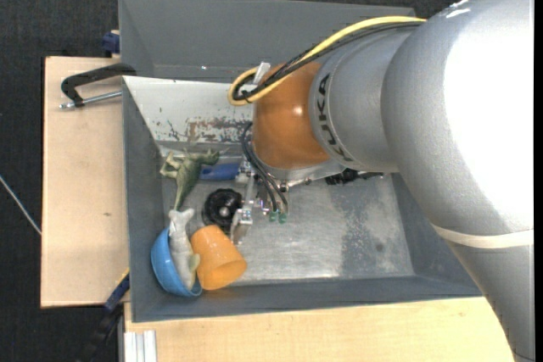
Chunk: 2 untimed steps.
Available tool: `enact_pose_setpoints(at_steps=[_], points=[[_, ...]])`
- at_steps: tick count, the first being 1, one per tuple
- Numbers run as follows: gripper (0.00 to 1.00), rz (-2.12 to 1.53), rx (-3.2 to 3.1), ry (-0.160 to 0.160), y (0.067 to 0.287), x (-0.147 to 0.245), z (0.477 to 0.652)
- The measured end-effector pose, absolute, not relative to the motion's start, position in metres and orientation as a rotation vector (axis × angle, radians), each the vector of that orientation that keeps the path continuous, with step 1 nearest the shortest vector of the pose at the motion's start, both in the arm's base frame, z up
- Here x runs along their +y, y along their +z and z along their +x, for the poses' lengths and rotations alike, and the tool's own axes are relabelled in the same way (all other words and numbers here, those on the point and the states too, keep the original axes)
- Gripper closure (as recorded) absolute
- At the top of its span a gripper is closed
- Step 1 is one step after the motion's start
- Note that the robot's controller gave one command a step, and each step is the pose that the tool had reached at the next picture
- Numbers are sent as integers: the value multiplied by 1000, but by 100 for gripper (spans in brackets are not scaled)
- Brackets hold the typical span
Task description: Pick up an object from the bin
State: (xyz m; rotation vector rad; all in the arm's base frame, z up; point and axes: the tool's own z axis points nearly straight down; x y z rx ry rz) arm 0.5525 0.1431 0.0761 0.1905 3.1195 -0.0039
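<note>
Just beside a small black round thing (222,205), left of the bin's (356,237) middle, the pincer (254,213) is seen; its opening cannot be told. The thing is judged light and stiff, perhaps a wheel, and is best gripped across its rim.

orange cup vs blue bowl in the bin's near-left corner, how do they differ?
Shape: the orange cup is deeper and tapered; the blue bowl is shallower and wider. Pose: the cup seems to lie on its side; the bowl is tipped up against the bin at its left wall. A white toy figure leans on the bowl, beside the cup. Both are open vessels, side by side.
</note>
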Motion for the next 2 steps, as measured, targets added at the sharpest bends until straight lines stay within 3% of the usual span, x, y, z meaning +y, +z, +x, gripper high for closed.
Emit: enact_pose_setpoints(at_steps=[1, 2], points=[[100, 188, 3114, 6, 76, 144, 553], [100, 235, 3122, 8, 209, 146, 523]])
